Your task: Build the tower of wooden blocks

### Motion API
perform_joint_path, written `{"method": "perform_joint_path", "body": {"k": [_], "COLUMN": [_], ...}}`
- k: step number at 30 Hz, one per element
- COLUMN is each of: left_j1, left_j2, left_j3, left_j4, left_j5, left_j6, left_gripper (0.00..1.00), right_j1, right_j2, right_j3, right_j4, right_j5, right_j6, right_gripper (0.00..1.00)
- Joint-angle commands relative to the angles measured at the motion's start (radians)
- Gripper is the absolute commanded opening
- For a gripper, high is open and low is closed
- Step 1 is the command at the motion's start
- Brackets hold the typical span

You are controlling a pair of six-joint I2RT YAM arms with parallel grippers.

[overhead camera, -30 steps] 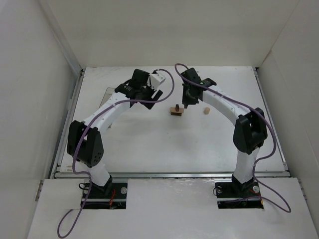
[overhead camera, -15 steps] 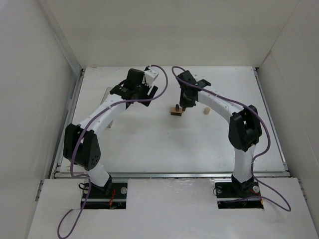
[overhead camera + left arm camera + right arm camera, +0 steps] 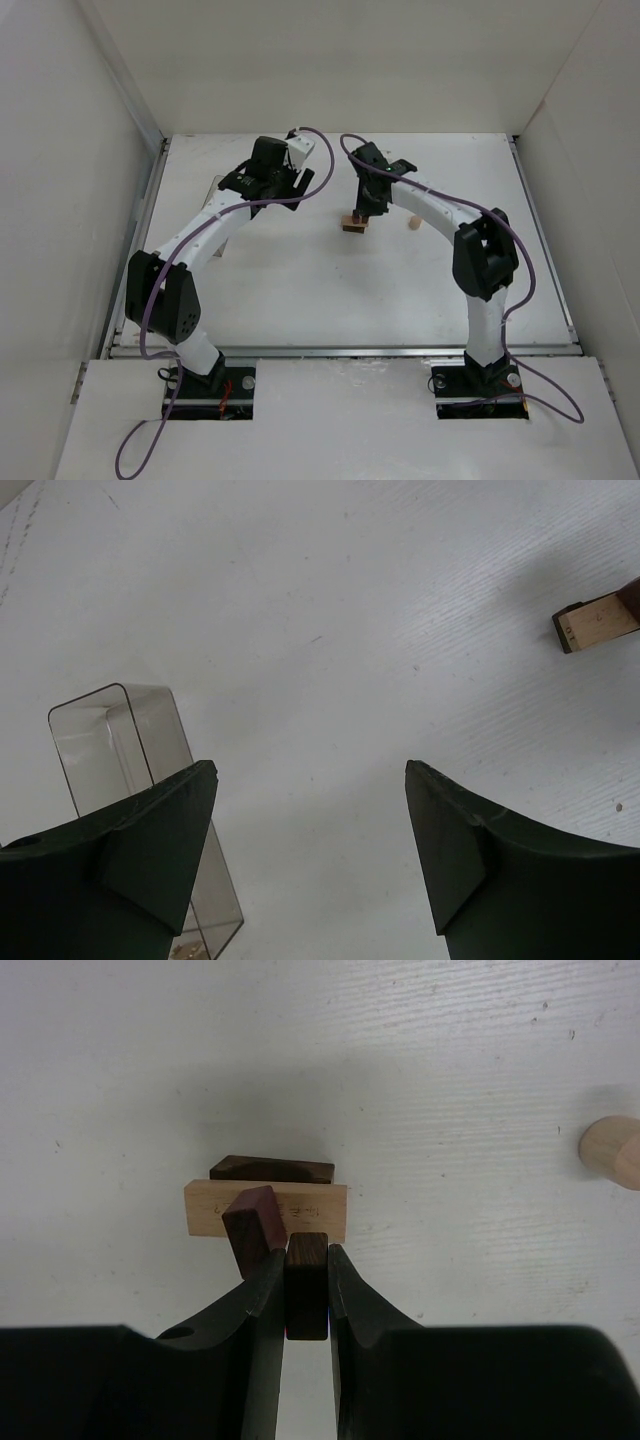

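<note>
Everything is sitting mid white desk [image 3: 300, 290]. Left claw [image 3: 310, 810] is hanging spread apart, empty, by the clear plastic rectangular box [image 3: 110, 740]. Right claw [image 3: 306, 1260] is clamping a dark brown wooden block [image 3: 306, 1272] at the flat tan wooden slab [image 3: 322, 1210]. I'd be lowering it square, avoiding the upright reddish-brown cube [image 3: 255, 1225].

Flat tan rectangular wooden slab [image 3: 290, 1210] lies level. A dark brown wooden block [image 3: 272, 1170] shows along its far edge; under or behind it, unclear. Reddish-brown small wooden cube [image 3: 252, 1228] stands upright on top of the slab. Second dark brown cube [image 3: 306, 1285] is pinched upright in the right gripper [image 3: 306, 1260], just beside the slab. Pale beige short wooden cylinder [image 3: 612, 1150] lies well apart, to the right.
</note>
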Motion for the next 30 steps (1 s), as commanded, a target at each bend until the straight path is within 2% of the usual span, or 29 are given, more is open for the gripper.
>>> {"method": "perform_joint_path", "body": {"k": [1, 26, 30], "left_j1": [0.006, 0.006, 0.006], "left_j2": [-0.051, -0.051, -0.051], "left_j3": [-0.009, -0.019, -0.019], "left_j4": [0.026, 0.026, 0.026], "left_j5": [-0.010, -0.020, -0.020], "left_j6": [-0.018, -0.018, -0.018], "left_gripper": [0.73, 0.73, 0.73], "right_j1": [0.007, 0.007, 0.007], "right_j2": [0.014, 0.062, 0.062], "right_j3": [0.045, 0.081, 0.081], "right_j4": [0.020, 0.029, 0.029], "right_j5": [0.021, 0.050, 0.050], "right_j6": [0.015, -0.005, -0.005], "right_gripper": [0.00, 0.00, 0.05]}}
